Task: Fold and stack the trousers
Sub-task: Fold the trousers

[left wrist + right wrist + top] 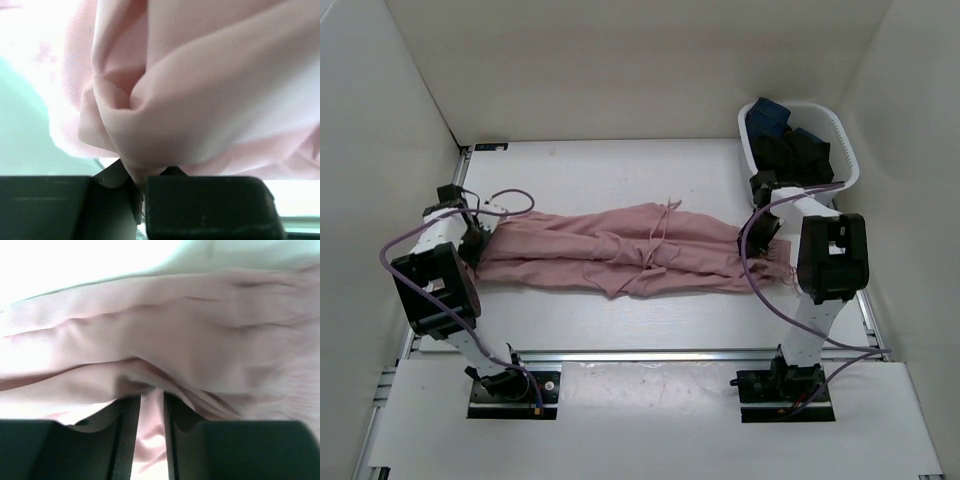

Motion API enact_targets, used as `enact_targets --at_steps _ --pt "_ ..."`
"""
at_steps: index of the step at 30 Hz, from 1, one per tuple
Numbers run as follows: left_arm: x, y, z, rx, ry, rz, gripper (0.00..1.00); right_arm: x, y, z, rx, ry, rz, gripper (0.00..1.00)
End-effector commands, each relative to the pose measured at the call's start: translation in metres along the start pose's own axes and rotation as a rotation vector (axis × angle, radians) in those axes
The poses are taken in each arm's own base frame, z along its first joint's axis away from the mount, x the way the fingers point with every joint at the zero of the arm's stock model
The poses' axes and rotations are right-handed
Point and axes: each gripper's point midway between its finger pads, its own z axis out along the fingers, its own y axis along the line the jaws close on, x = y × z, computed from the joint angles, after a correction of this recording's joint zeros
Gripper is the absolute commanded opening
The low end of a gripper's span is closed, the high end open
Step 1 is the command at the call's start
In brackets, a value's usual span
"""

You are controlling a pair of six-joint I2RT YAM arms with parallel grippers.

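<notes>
The trousers (620, 255) are plain dusty pink, unpatterned, with a drawstring (663, 225) of the same pink. The bench (620, 170) is white. At the upper right of the frame, a white basket (842, 140) holds dark navy and black clothes (790, 140). Both arms are black and white with purple cables.

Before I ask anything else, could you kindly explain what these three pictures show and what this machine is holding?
Two robot arms stand bolted at the near edge of a table. The wide picture looks down from above and behind them; the other two come from cameras on each wrist. Pink trousers lie stretched across the table. The left claw is shut on a fold at one end; the right claw is slightly open at the other. A white basket of dark clothes sits at the far right.
</notes>
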Motion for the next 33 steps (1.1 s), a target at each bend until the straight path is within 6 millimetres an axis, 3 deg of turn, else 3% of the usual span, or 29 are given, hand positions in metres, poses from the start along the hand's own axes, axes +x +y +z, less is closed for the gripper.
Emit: enact_targets --at_steps 1,3,5,6,7,8,9,11,15,19,24,27,33 --pt "-0.024 0.011 -0.013 -0.017 -0.031 -0.032 0.14 -0.075 0.011 -0.016 0.018 -0.219 -0.031 0.30" --pt "-0.016 -0.002 -0.012 0.030 0.014 -0.019 0.19 -0.073 0.017 -0.023 -0.007 -0.184 -0.095 0.34" --pt "-0.007 -0.010 -0.007 0.053 0.037 -0.006 0.24 -0.071 0.019 -0.034 -0.035 -0.179 -0.142 0.45" --pt "0.005 -0.021 -0.002 0.079 0.078 -0.004 0.33 -0.066 0.017 -0.037 -0.042 -0.174 -0.155 0.50" --pt "0.010 -0.022 -0.002 0.077 0.087 0.007 0.38 -0.064 0.011 -0.052 -0.060 -0.187 -0.152 0.60" --pt "0.012 -0.024 -0.004 0.073 0.084 0.007 0.40 -0.056 0.004 -0.055 -0.054 -0.178 -0.153 0.63" --pt "0.016 -0.022 -0.008 0.051 0.096 0.008 0.44 -0.050 -0.002 -0.074 -0.068 -0.199 -0.151 0.70" --pt "0.016 -0.017 -0.014 0.023 0.093 0.017 0.49 -0.041 -0.012 -0.089 -0.064 -0.214 -0.138 0.75" --pt "0.022 0.003 -0.036 -0.053 0.113 0.015 0.61 -0.019 -0.037 -0.121 -0.061 -0.263 -0.042 0.79" --pt "0.026 0.007 -0.047 -0.054 0.134 0.008 0.63 -0.007 -0.063 -0.119 -0.022 -0.310 0.064 0.81" --pt "0.018 0.015 -0.057 -0.060 0.104 -0.004 0.69 -0.010 -0.083 -0.094 0.030 -0.342 0.195 0.83" --pt "0.013 0.021 -0.062 -0.068 0.097 -0.005 0.72 -0.013 -0.078 -0.079 0.017 -0.321 0.254 0.84" --pt "0.019 0.027 -0.046 -0.029 0.131 -0.036 0.74 -0.013 -0.075 -0.044 0.061 -0.253 0.293 0.83"
